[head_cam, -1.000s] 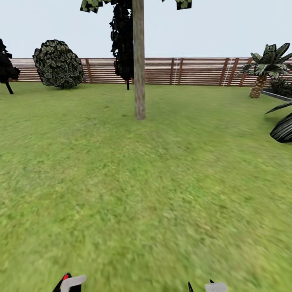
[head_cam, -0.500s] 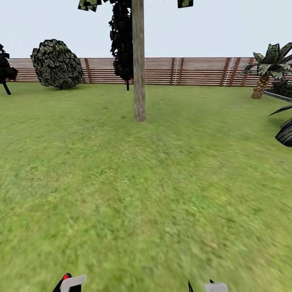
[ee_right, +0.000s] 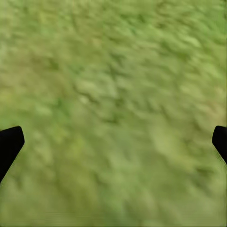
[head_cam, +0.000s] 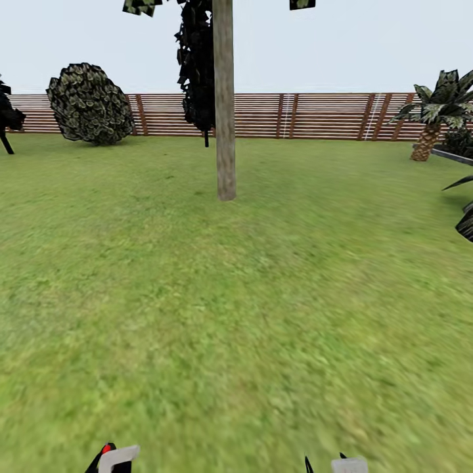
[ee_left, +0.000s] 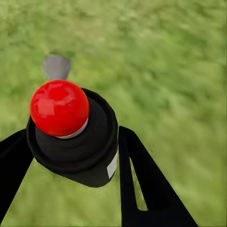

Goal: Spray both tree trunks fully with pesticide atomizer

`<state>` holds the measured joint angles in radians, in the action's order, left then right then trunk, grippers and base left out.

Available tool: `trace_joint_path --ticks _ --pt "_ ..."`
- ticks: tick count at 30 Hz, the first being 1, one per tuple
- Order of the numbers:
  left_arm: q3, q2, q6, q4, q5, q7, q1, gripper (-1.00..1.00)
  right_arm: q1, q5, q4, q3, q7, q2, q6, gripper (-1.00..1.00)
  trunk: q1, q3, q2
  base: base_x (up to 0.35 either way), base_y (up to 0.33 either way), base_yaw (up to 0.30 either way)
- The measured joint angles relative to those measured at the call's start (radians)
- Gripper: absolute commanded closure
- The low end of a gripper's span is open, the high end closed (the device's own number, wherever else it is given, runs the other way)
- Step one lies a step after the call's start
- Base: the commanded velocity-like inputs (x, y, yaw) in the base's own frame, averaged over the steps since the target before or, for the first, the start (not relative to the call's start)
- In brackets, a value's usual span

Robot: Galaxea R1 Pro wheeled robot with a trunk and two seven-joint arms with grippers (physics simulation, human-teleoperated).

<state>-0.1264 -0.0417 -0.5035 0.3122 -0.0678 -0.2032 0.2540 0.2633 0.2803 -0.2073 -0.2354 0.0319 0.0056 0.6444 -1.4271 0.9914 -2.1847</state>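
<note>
Blurry, mottled green lawn (head_cam: 236, 315) is stretching ahead of me to a brown slatted fence (head_cam: 315, 115) under a pale sky. At 12 o'clock, well off, a smooth beige-grey trunk (head_cam: 225, 105) is rising like a straight column, with a dark narrow conifer (head_cam: 197, 66) behind it. A rounded, leafy bush (head_cam: 90, 104) is sitting at 11 o'clock and a scaly palm (head_cam: 430, 115) at 1 o'clock. My left gripper (ee_left: 71, 151) is clamping the atomizer (ee_left: 75, 137), a dark round bottle with a glossy red ball top, between black fingers (ee_left: 142, 184). My right gripper (ee_right: 113, 142) is hanging over grass, fingers (ee_right: 9, 144) spread wide, holding nothing.
</note>
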Motion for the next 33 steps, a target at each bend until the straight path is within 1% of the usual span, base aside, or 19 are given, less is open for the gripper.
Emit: trace_joint_path --ticks 33 --pt "0.000 0.000 0.000 0.001 0.000 0.000 0.000 1.00 0.000 0.000 0.000 0.000 0.000 0.000 0.000 -1.00 0.000 0.000 0.000 0.338 0.000 0.000"
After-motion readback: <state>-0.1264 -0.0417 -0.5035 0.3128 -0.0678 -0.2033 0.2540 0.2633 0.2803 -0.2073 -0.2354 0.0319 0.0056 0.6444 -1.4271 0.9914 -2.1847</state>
